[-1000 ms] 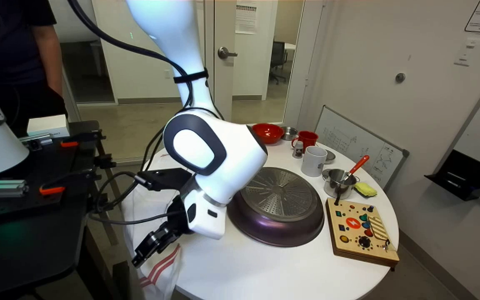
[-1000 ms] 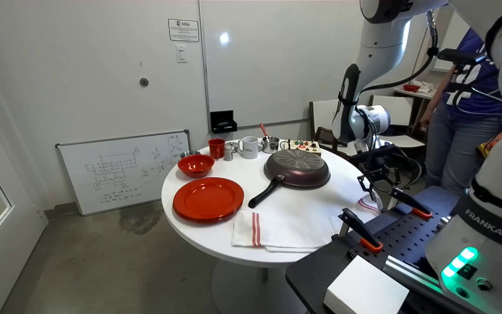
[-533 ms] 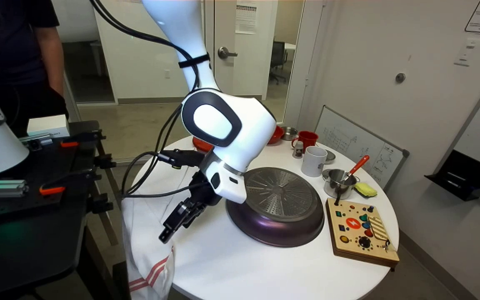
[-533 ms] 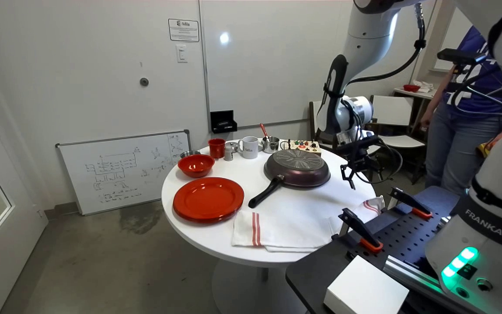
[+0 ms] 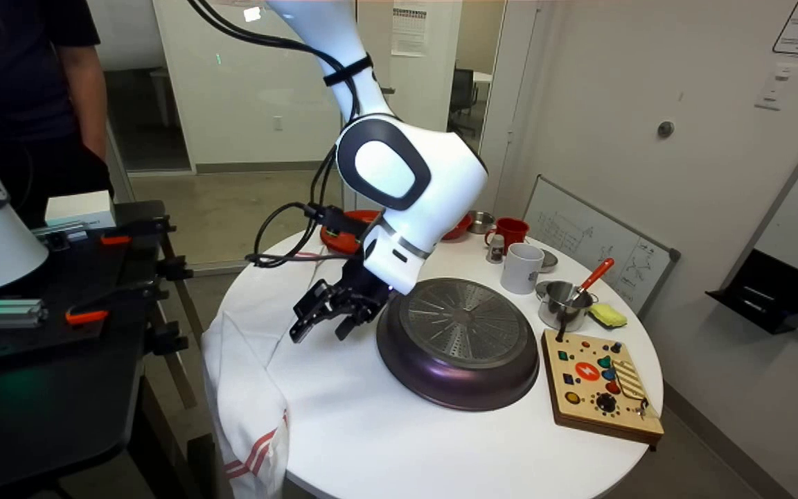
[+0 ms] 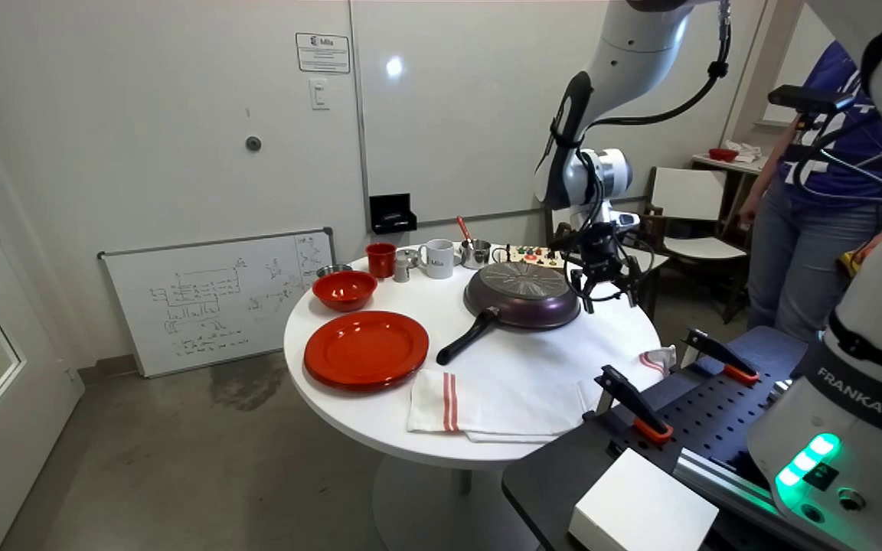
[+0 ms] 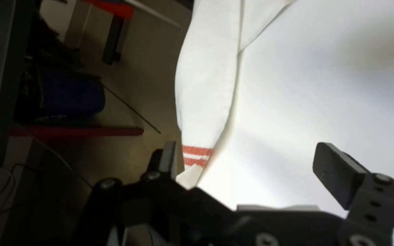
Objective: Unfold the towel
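Note:
The white towel (image 5: 243,378) with red stripes lies along the table edge near the robot's bench. In an exterior view, one striped end (image 6: 450,402) lies flat near the red plates. The other striped end (image 5: 253,454) hangs over the table edge, bunched. The towel also shows in the wrist view (image 7: 207,85), with a fold line along it. My gripper (image 5: 319,335) is open and empty, above the table between towel and pan. In the wrist view its fingers (image 7: 337,174) stand wide apart, with bare table between them and the towel's striped end beyond the left one.
An upside-down dark pan (image 5: 465,346) stands close beside my gripper, its handle (image 6: 470,337) pointing toward the towel. Red plates (image 6: 367,348), a red bowl (image 6: 344,291), mugs and a wooden button board (image 5: 600,384) stand around it. Clamps (image 6: 635,402) stick up along the bench edge.
My gripper has moved up and away from the towel's hanging striped end, toward the pan, and has turned. The striped end has shifted and settled slightly at the edge.

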{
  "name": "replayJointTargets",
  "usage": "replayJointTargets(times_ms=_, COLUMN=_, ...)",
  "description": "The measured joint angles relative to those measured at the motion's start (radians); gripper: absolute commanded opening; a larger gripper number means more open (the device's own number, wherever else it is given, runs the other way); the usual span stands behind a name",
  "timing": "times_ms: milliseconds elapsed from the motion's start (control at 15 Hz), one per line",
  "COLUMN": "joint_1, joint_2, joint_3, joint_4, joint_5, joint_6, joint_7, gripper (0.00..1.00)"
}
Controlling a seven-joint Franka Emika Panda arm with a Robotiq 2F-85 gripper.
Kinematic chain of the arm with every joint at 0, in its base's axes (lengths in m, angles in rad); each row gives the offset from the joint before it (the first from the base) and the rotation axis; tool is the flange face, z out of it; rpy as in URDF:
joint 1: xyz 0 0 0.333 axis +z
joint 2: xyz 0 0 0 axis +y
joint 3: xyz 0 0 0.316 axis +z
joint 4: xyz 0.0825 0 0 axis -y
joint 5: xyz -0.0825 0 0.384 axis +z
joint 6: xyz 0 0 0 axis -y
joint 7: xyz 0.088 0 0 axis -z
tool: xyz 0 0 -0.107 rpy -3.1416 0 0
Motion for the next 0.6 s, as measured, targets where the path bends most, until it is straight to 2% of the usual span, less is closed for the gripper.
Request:
replayJointTargets(times_ms=200, joint_1=0.005, joint_2=-0.017, joint_3=0.036, joint_4=0.025, joint_5=0.055, joint_6=-0.041, joint_7=0.16, gripper=1.0)
replayJointTargets(times_ms=400, joint_1=0.039, joint_2=-0.018, joint_3=0.072, joint_4=0.034, joint_5=0.059, joint_6=-0.042, joint_7=0.312, gripper=1.0)
replayJointTargets(times_ms=600, joint_1=0.09, joint_2=-0.013, joint_3=0.127, joint_4=0.039, joint_5=0.056, joint_6=-0.04, joint_7=0.382, gripper=1.0)
